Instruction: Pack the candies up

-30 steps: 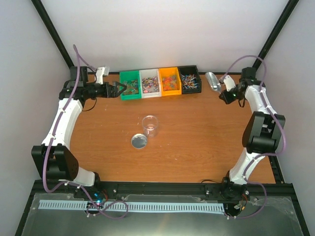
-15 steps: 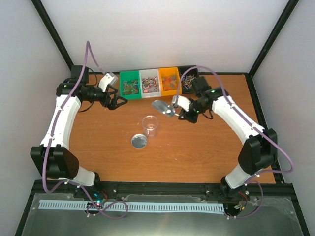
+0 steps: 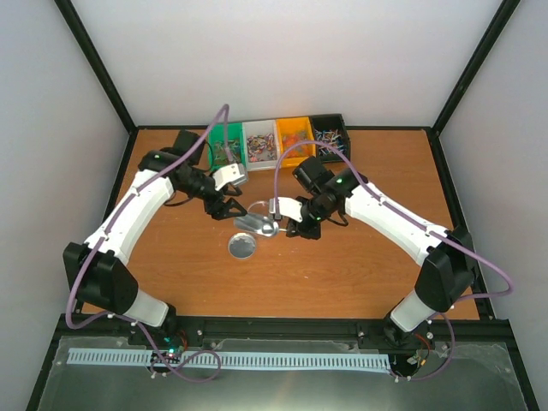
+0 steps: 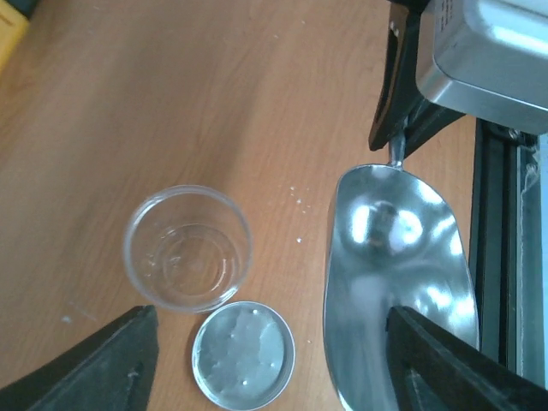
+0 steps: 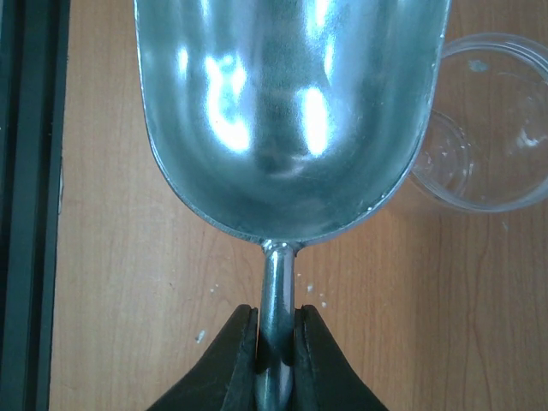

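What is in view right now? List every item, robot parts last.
table: one, brown wood, under everything.
green bin: one, green, far edge, leftmost of the row.
white bin: one, white, second in the row.
orange bin: one, orange, third in the row.
black bin: one, black, rightmost.
candies: many, mixed colours, inside the four bins.
jar: one, clear, open and empty, table centre.
lid: one, silver, flat on the table beside the jar.
scoop: one, shiny metal, empty, beside the jar.
left gripper: one, black, open, above jar and lid.
right gripper: one, black, shut on the scoop's handle.
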Robot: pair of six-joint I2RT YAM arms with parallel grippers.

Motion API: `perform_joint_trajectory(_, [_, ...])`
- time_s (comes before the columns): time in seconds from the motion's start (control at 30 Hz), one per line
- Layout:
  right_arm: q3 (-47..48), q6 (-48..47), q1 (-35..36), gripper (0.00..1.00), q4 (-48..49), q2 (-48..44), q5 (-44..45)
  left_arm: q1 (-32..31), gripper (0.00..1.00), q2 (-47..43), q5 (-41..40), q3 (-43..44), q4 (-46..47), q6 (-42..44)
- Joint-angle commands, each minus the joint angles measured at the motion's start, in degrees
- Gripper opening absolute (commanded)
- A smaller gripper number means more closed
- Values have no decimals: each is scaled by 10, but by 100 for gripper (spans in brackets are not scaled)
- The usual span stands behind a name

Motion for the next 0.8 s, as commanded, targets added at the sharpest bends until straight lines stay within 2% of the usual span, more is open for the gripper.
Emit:
perform_joint_trajectory(0.0, [12, 13, 24, 3, -11, -18, -2, -30, 72, -2, -14, -13, 33, 12])
perform_joint_trajectory(0.23, [21, 18, 40, 3, -16, -23, -10, -73, 58, 6, -35, -36, 27, 35])
perform_joint_trajectory(0.6, [29, 23, 41, 3, -15, -32, -32, -86, 37, 6, -3, -70, 25, 45])
perform_joint_trajectory(0.77, [23, 21, 41, 7, -13, -39, -50, -86, 2, -7, 30, -74, 15, 51])
